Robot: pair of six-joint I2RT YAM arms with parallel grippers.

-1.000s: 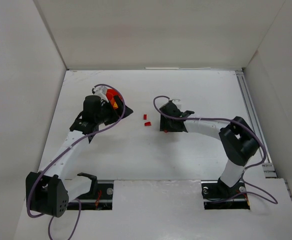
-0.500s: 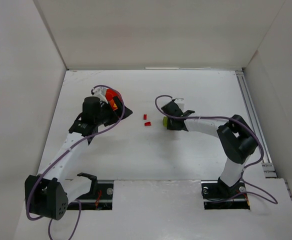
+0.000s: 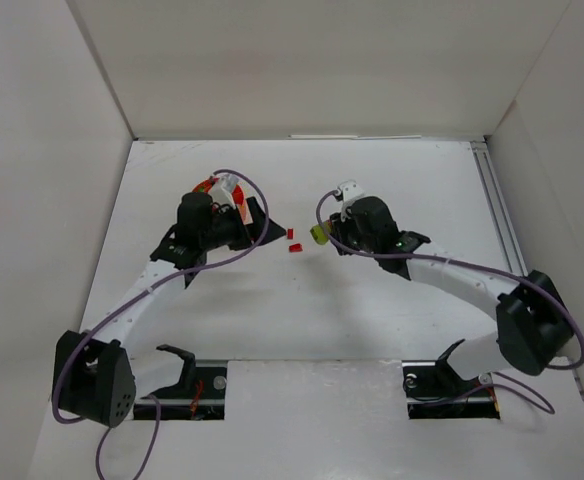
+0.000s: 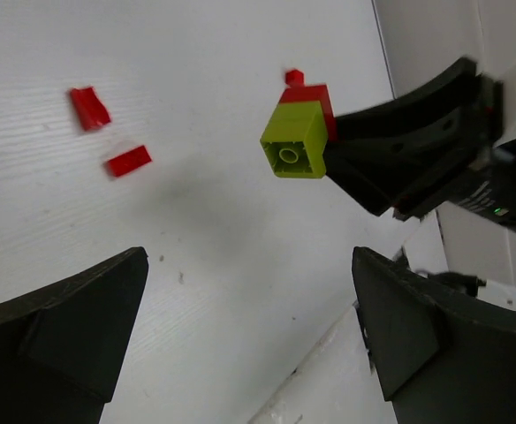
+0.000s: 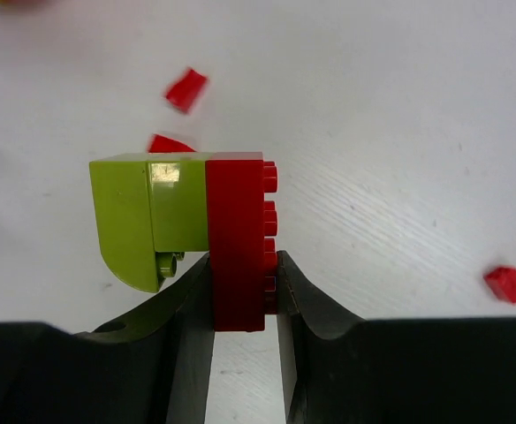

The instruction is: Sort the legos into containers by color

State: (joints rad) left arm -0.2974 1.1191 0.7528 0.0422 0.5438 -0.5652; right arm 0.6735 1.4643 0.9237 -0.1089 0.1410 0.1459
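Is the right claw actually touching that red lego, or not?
Touching. The right wrist view shows the right claw shut on the red lego, clamping it from both sides with no gap. The lime lego is stuck to the red one.

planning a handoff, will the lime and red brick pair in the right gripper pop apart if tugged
Likely stiff: both look like hard plastic. The right gripper pinches only the red brick; the lime brick hangs off its side unsupported, so a tug there could well separate them. Its glossy faces may slip.
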